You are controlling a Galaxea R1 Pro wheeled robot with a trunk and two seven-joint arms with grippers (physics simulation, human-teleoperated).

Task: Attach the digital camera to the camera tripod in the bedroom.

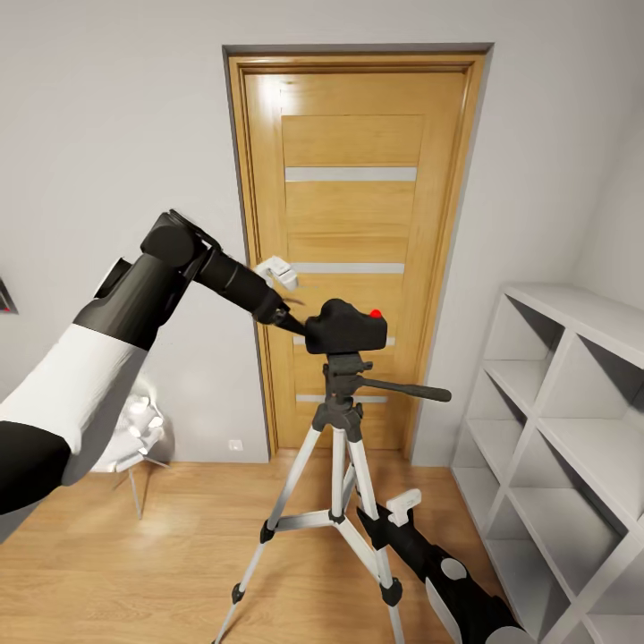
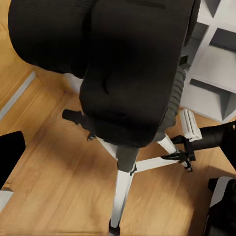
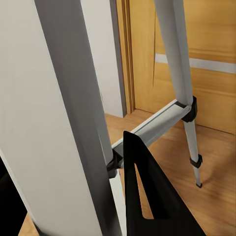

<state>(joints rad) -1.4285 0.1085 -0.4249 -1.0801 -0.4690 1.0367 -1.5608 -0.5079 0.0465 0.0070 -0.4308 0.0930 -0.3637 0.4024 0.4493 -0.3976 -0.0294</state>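
Observation:
The matte-black digital camera [image 1: 344,329], red button on top, sits right over the black head [image 1: 344,374] of the camera tripod [image 1: 338,465], in front of the bedroom door. My left gripper [image 1: 300,324] reaches in from the left and is open at the camera's left side. In the left wrist view the camera [image 2: 128,73] looms close, with a tripod leg [image 2: 122,191] below it. Low down, my right gripper [image 1: 386,516] is closed around the tripod's right leg. Seen from the right wrist, that leg [image 3: 64,123] stands beside a black finger [image 3: 147,196].
The oak door [image 1: 358,206] with grey stripes is shut behind the tripod. White cube shelving [image 1: 563,420] lines the right wall. A white object on thin legs [image 1: 139,434] stands at the left wall. The pan handle [image 1: 407,390] sticks out to the right.

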